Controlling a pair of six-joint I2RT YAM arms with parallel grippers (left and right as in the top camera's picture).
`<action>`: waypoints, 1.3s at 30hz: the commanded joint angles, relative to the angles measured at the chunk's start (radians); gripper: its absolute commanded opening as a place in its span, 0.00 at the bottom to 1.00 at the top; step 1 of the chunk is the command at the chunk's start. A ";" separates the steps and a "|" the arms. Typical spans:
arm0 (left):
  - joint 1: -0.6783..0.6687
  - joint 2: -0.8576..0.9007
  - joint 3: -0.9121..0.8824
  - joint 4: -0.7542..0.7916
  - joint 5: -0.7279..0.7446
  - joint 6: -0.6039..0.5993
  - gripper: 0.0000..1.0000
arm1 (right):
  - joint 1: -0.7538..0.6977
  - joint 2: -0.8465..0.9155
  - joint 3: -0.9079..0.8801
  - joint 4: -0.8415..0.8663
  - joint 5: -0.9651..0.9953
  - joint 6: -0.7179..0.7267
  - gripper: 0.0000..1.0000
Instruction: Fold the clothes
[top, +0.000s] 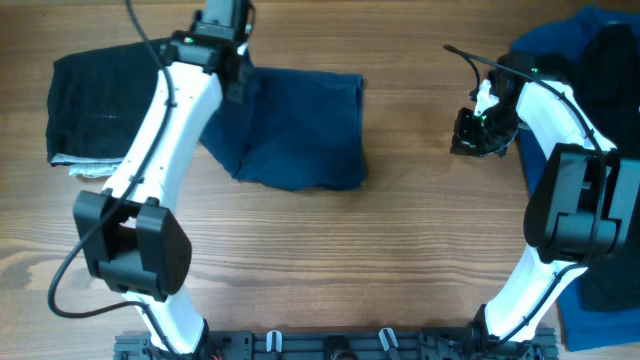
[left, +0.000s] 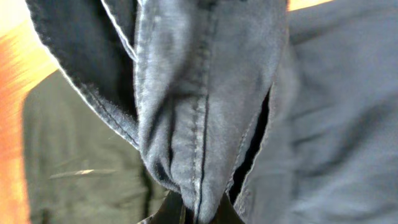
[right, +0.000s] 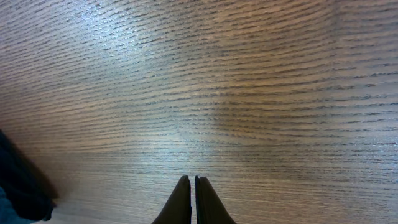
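Navy-blue shorts (top: 300, 130) lie partly folded on the table's upper middle. My left gripper (top: 232, 72) is shut on a bunched seam of the shorts (left: 199, 124) at their upper left edge; the fabric hangs from the fingers (left: 200, 211) in the left wrist view. A folded black garment (top: 95, 100) lies at the far left, over a pale grey-white one (top: 90, 168). My right gripper (top: 478, 135) is shut and empty over bare wood (right: 199, 93), its fingertips (right: 193, 182) pressed together.
A pile of blue and black clothes (top: 590, 60) sits at the right edge, behind my right arm. More blue fabric (top: 600, 320) lies at the bottom right corner. A dark cloth edge (right: 18, 186) shows at the right wrist view's lower left.
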 joint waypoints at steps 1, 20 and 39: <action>-0.073 -0.031 0.021 0.009 0.138 -0.032 0.11 | -0.006 0.016 -0.005 -0.004 -0.020 0.004 0.05; -0.182 0.123 0.020 0.114 0.497 -0.267 0.15 | 0.006 0.016 -0.005 -0.008 -0.020 0.004 0.05; 0.019 0.031 0.027 0.068 0.740 -0.363 0.04 | 0.037 -0.002 0.093 0.025 -0.685 -0.261 0.04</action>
